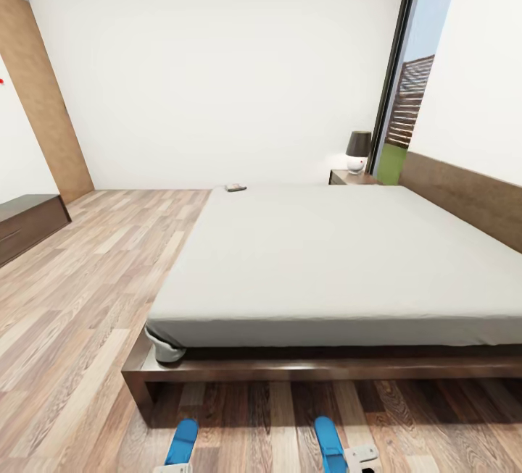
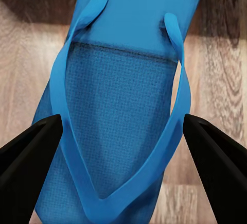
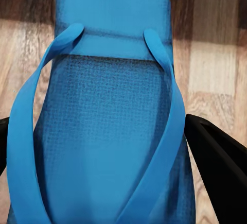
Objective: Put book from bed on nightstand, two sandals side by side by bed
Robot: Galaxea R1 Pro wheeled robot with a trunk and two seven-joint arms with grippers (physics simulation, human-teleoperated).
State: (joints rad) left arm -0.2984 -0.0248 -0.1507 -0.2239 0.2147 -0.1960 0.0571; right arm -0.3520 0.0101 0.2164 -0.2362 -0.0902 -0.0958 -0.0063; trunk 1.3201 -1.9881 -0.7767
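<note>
Sandals, blue, two: left sandal (image 1: 182, 440) between spread left gripper (image 2: 121, 131) fingers, right sandal (image 1: 330, 444) between spread right gripper (image 3: 98, 136) fingers, well apart on floor (image 1: 87, 328) beside bed (image 1: 333, 263).

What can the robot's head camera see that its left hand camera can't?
Head view alone: the bed with its grey mattress, the book at the far corner, a nightstand with a lamp, the window, a brown door, and a second sandal on the right.

Left wrist view alone: the left sandal's straps up close, the woven footbed, and the gripper's black fingers spread open on either side of it.

Both share: the left blue sandal lying on the wood floor.
</note>
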